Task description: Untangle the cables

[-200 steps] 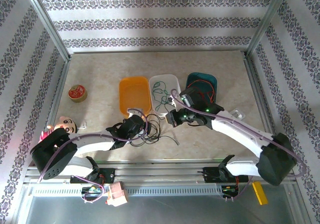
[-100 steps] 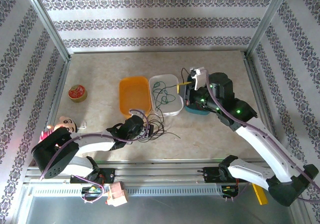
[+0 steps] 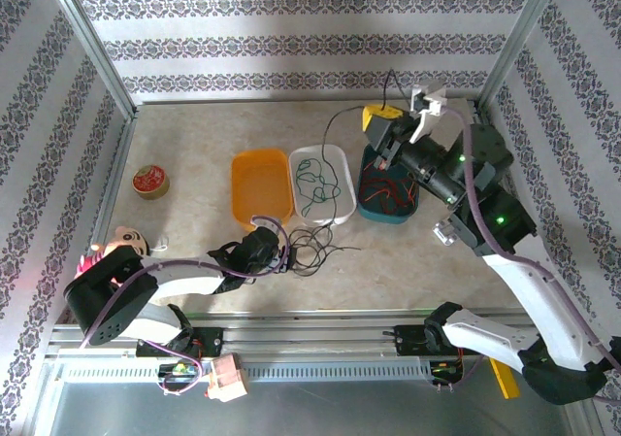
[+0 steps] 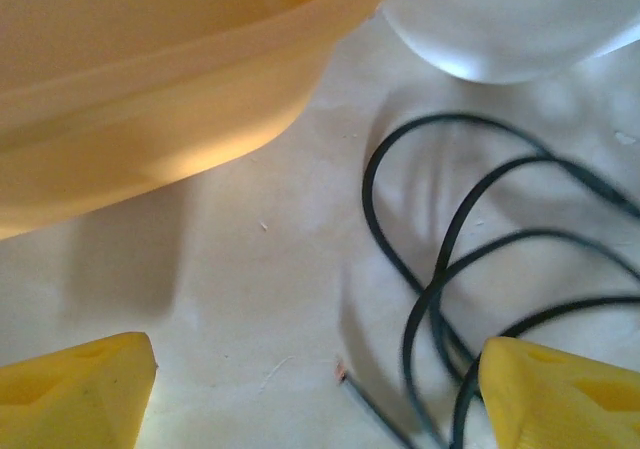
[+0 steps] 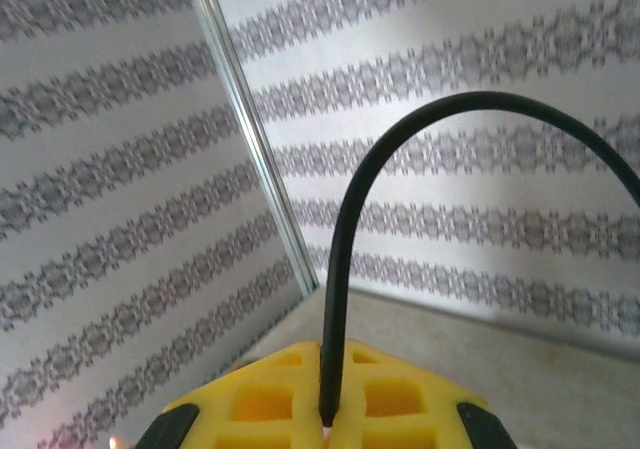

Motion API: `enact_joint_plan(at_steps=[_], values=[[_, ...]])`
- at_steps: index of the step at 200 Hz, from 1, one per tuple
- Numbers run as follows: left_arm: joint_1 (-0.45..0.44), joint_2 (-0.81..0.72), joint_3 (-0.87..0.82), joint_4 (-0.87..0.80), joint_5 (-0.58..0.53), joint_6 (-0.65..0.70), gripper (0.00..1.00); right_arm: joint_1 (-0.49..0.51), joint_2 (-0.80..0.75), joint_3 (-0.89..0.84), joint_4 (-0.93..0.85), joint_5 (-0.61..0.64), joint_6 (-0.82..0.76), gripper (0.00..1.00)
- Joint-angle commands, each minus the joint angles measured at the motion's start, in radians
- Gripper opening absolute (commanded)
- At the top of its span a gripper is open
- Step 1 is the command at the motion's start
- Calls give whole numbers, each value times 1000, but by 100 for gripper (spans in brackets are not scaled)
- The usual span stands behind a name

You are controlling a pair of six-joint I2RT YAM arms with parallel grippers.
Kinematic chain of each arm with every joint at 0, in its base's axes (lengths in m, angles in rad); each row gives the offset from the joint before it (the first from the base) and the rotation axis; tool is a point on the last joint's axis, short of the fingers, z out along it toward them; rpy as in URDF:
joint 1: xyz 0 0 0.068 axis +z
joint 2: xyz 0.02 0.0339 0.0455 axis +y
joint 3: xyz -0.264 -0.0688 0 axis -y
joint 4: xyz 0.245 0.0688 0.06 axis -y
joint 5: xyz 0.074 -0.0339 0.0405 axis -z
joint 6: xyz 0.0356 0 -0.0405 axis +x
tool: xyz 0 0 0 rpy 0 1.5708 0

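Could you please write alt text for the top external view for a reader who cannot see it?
The right gripper, held high above the teal tray, pinches a black cable that arcs leftward. The left gripper is open beside a black tangle near the orange tray.

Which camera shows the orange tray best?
The top external view: the orange tray shows almost all of its outline from above, beside the white tray. The left wrist view catches just one rounded corner of it, very close and blurry. The right wrist view faces the patterned wall.
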Motion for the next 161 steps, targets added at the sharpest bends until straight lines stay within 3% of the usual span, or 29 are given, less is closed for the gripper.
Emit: enact_joint_plan(at_steps=[1,62,84,132,161], values=[[-6,23,-3,-25,1,10,84,-7,28,63,56,-4,-32,0],[-12,45,2,-21,8,20,84,-7,104,137,121,-56,-12,0],[-25,-20,-30,11,-51,10,84,-5,156,157,122,-81,8,0],[-25,-430,-139,-51,-423,-200,87,0,300,143,133,-112,39,0],[-23,-650,-111,-398,-656,-404,87,3,413,155,133,-124,40,0]])
